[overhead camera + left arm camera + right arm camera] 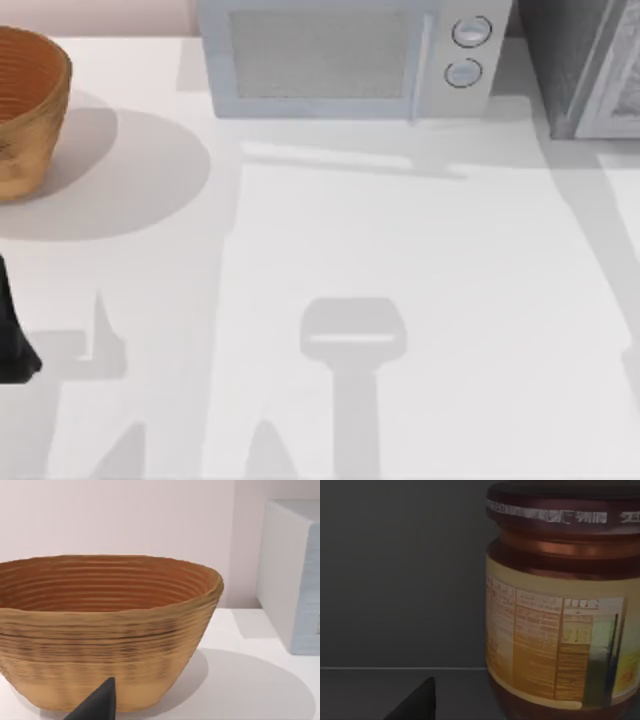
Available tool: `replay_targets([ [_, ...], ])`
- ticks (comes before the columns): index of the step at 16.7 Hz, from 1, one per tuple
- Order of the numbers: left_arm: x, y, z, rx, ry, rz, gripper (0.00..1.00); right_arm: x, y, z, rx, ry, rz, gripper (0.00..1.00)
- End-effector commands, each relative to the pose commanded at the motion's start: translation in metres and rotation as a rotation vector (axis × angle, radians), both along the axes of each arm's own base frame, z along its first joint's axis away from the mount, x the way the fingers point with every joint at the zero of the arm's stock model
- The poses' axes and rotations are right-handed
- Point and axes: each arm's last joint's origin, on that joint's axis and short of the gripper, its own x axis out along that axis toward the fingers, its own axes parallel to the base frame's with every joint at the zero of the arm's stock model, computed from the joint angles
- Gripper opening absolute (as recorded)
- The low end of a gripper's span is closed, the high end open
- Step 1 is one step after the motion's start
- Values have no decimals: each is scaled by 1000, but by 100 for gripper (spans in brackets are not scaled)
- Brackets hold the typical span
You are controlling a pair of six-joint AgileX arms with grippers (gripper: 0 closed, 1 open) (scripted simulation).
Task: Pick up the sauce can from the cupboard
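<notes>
The sauce can (560,610) stands upright inside the cupboard (580,60), with its long side going straight up and down. Its dark lid with a pale band is on top, and its tan-yellow label faces the right wrist camera. The can sits on the cupboard's dark floor, close in front of the dark grey back wall. It is dim in there. A black fingertip (415,702) of the right gripper pokes up near the can, a bit to one side of it and not touching it. I cannot tell if the right gripper is open or closed.

From above, the cupboard is a dark grey speckled box with a paler door panel, at the far right of the white table (400,250). The light grey microwave (350,60) with two round knobs sits just beside the cupboard, on its left. A woven brown basket (30,110) sits well apart from the cupboard, at the far left of the table.

The left arm (15,330) waits at the left edge of the table, far from the cupboard. Its black fingertip (97,702) points at the basket, close to the basket's wall. I cannot tell if the left gripper is open or closed.
</notes>
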Motion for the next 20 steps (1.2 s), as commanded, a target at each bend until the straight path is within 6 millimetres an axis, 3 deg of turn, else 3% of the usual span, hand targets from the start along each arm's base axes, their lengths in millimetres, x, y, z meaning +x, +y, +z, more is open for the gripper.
replay_targets([
  [4,0,0,0,0,0,0,100,33,-5,-6,-1,0,-9,100],
  [10,0,0,0,0,0,0,100,37,-4,-6,-2,3,-7,100],
  [20,0,0,0,0,0,0,100,91,-6,-5,-1,-1,-10,100],
])
